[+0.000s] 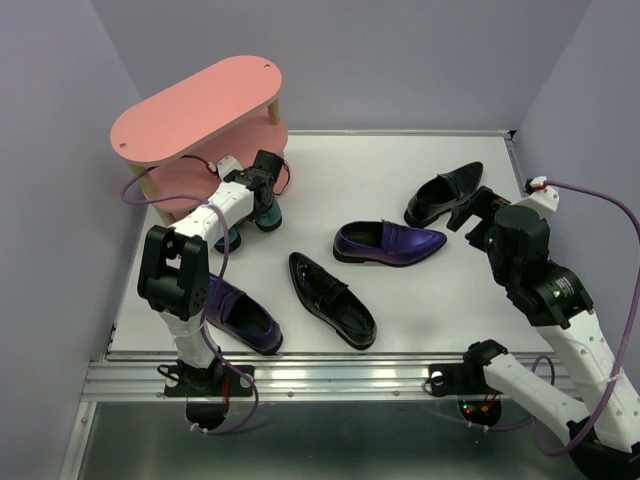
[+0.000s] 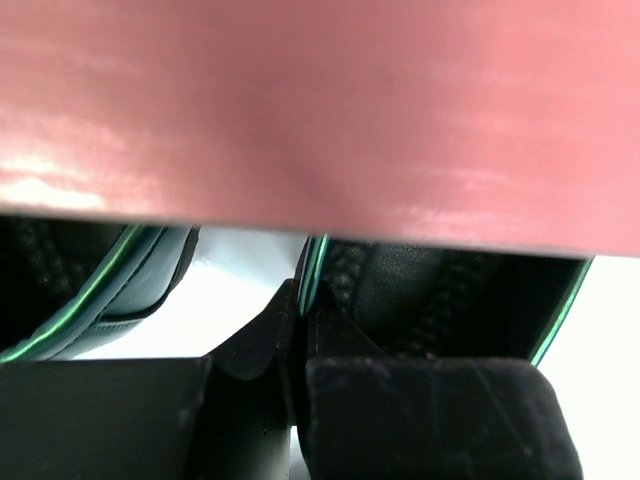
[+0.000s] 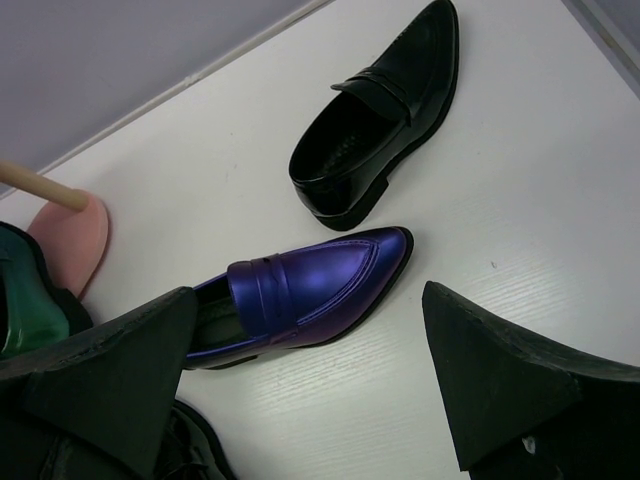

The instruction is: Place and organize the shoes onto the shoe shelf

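Pink shoe shelf (image 1: 195, 105) stands at the far-left corner of the counter (image 1: 420, 310).

Top view:
- The left claw (image 1: 268, 203) reaches in under the top board.
- Heels of a green shoe (image 1: 268, 217) and a second green shoe (image 1: 232, 238) poke out at the shelf's near edge.
- Four shoes lie loose: purple loafer (image 1: 390, 243) mid-counter, black loafer (image 1: 332, 298) just beside it, second purple loafer (image 1: 243, 318) under the left arm, pointed black shoe (image 1: 445, 193) far right.
- The right claw (image 1: 470, 212) hangs near the pointed black shoe. Contact can't be told here.

Left wrist:
- The claw is clenched on the thin collar of the green shoe (image 2: 440, 290).
- The second green shoe (image 2: 90, 290) is to its left, with a gap between them.
- A pink board is close overhead.
- Only this view shows the pinch. It can't show whether the shoe is seated on a board.

Right wrist:
- The fingers (image 3: 110, 380) are spread wide and grasp nothing.
- The purple loafer (image 3: 300, 290) lies on the counter below, the pointed black shoe (image 3: 385, 120) beyond it.
- A shelf dowel (image 3: 40, 187) shows at the left edge.
- This settles what the top view doesn't: the right claw isn't touching anything.

Risks:
- The collar pinch is thin, so the shoe could slip or twist out.
- With so little clearance, lifting the wrist could knock the board and shift or tip the shelf, which looks light.
- Pushing further in could shove the second green shoe.
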Action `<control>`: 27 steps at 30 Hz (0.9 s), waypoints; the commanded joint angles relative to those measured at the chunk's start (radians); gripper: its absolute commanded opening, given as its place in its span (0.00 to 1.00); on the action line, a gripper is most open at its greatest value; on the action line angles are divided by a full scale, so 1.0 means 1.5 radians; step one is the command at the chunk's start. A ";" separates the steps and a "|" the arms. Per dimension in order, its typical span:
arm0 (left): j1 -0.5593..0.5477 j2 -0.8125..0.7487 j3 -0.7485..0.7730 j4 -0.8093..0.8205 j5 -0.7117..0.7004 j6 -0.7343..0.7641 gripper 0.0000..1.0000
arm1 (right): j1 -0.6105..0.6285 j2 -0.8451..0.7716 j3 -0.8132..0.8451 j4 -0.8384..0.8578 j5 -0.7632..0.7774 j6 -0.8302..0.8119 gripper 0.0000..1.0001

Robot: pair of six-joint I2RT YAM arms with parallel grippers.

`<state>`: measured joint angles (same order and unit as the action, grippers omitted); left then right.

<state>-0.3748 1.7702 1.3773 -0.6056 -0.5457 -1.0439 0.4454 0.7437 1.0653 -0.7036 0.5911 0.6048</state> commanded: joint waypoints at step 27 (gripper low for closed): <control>0.019 0.036 0.115 0.044 -0.039 -0.024 0.46 | -0.004 -0.034 0.030 -0.003 -0.009 -0.005 1.00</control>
<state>-0.3580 1.8488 1.5089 -0.5629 -0.5598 -1.0676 0.4454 0.7033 1.0668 -0.7151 0.5766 0.5991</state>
